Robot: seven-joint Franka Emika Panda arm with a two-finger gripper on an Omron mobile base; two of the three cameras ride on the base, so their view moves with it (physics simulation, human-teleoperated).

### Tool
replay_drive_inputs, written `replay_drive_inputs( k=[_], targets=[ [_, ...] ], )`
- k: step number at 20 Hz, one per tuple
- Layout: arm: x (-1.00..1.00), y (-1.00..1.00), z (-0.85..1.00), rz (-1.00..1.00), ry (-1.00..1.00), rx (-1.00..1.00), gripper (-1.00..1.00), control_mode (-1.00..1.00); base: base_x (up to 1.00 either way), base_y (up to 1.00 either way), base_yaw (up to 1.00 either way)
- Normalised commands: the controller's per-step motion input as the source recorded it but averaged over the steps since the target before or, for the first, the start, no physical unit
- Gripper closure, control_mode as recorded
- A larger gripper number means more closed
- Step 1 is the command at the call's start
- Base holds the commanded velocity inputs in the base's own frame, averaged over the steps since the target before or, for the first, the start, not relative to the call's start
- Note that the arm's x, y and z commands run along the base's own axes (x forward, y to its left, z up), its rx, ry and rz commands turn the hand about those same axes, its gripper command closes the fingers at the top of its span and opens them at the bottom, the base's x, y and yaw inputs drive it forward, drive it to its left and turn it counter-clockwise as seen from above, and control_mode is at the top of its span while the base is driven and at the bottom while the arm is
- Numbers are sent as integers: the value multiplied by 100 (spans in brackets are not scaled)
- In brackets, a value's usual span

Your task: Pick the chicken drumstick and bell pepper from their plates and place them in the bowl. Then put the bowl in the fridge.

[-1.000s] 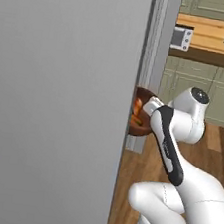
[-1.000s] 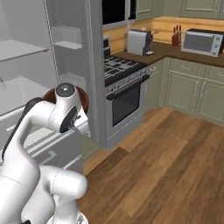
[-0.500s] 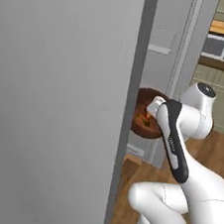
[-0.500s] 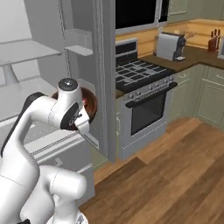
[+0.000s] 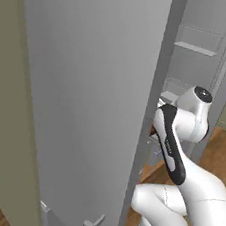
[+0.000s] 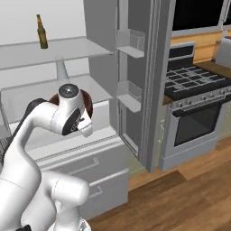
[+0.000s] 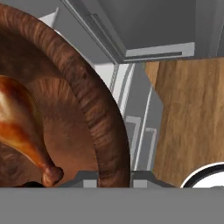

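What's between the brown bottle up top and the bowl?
In the right base view, a pale fridge shelf lies between the bottle and the bowl below.

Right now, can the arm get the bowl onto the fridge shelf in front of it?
Probably yes. The fridge stands open, the bowl is already level with the middle shelf, and nothing sits between them.

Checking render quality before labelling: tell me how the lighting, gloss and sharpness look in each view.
Left base view: soft and slightly blurred, flat even light on the fridge door. Right base view: sharper, soft shading on the shelves, the bottle crisp. Hand view: the bowl rim is very close and a little soft; the chicken drumstick shows a glossy highlight.
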Motion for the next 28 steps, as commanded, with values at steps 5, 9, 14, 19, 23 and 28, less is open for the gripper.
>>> replay_drive_inputs(
  k=[5,9,14,19,23,28],
  targets=[
    [0,0,0,0,0,0,100,100,63,-46,26],
    [0,0,0,0,0,0,100,100,9,1,34],
    [5,14,0,20,-1,0,100,-100,0,6,15],
    [78,22,0,11,0,0,100,-100,0,0,0],
    [58,18,0,3,0,0,100,-100,0,0,0],
    [34,58,5,0,2,-1,100,-100,0,0,0]
  ],
)
